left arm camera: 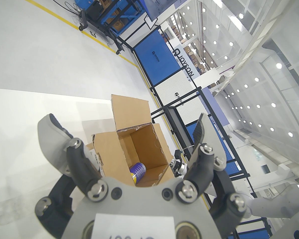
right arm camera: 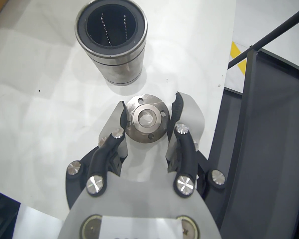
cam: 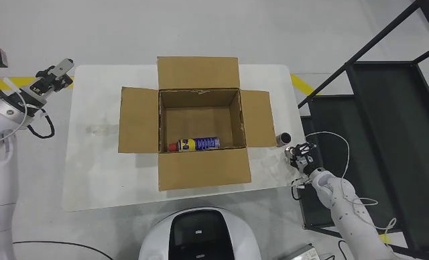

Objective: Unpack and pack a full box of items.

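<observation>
An open cardboard box (cam: 139,119) stands mid-table with its flaps spread; a blue and yellow spray can (cam: 194,144) lies on its floor. From the left wrist view the box (left arm camera: 129,115) and the can (left arm camera: 137,171) show ahead. My left gripper (left arm camera: 125,119) hangs open and holds nothing, over the table's far left corner (cam: 62,71). My right gripper (right arm camera: 149,103) is at the table's right edge (cam: 299,155), its pads against both sides of a round metal flange (right arm camera: 147,120) low over the table. A steel cylindrical bearing (right arm camera: 112,38) stands upright just beyond it (cam: 284,137).
The white table (cam: 100,166) has bare room left of the box and in front of it. A black metal stair frame (cam: 375,106) (right arm camera: 264,125) stands close to the table's right edge, right beside my right gripper.
</observation>
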### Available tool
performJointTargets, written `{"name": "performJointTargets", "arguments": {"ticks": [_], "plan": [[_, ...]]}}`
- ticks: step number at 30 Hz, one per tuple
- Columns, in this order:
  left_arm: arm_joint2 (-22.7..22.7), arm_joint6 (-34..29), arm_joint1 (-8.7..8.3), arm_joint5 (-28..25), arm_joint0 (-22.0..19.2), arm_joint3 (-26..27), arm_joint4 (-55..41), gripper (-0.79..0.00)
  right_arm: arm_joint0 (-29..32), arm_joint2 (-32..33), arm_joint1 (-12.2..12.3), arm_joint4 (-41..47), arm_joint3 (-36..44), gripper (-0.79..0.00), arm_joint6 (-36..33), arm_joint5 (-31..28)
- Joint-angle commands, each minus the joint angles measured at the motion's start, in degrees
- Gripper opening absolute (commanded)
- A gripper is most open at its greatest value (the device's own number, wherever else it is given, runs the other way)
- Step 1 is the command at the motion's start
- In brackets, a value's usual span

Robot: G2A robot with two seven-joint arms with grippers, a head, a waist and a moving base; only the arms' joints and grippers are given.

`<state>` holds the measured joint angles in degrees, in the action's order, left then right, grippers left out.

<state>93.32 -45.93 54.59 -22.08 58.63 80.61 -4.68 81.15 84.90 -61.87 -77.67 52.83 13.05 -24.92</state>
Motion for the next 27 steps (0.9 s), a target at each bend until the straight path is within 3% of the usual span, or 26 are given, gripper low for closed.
{"name": "performJointTargets", "arguments": {"ticks": [1,3,4,14,27], "plan": [[0.0,0.0,0.0,0.0,0.0,0.0,0.0,0.0,-0.2,-0.1,0.0,-0.4,-0.4,-0.603,0.3,0.5],[0.0,0.0,0.0,0.0,0.0,0.0,0.0,0.0,-0.3,-0.1,-0.1,0.0,-0.8,-0.76,0.9,1.6],[0.0,0.0,0.0,0.0,0.0,0.0,0.0,0.0,-0.3,-0.1,-0.1,-0.3,-0.8,-0.785,1.0,2.1],[0.0,0.0,0.0,0.0,0.0,0.0,0.0,0.0,2.1,1.6,0.5,-1.5,1.8,-0.785,5.1,2.6],[0.0,0.0,0.0,0.0,0.0,0.0,0.0,0.0,4.6,3.7,1.0,0.3,5.9,-0.785,4.4,0.1]]}}
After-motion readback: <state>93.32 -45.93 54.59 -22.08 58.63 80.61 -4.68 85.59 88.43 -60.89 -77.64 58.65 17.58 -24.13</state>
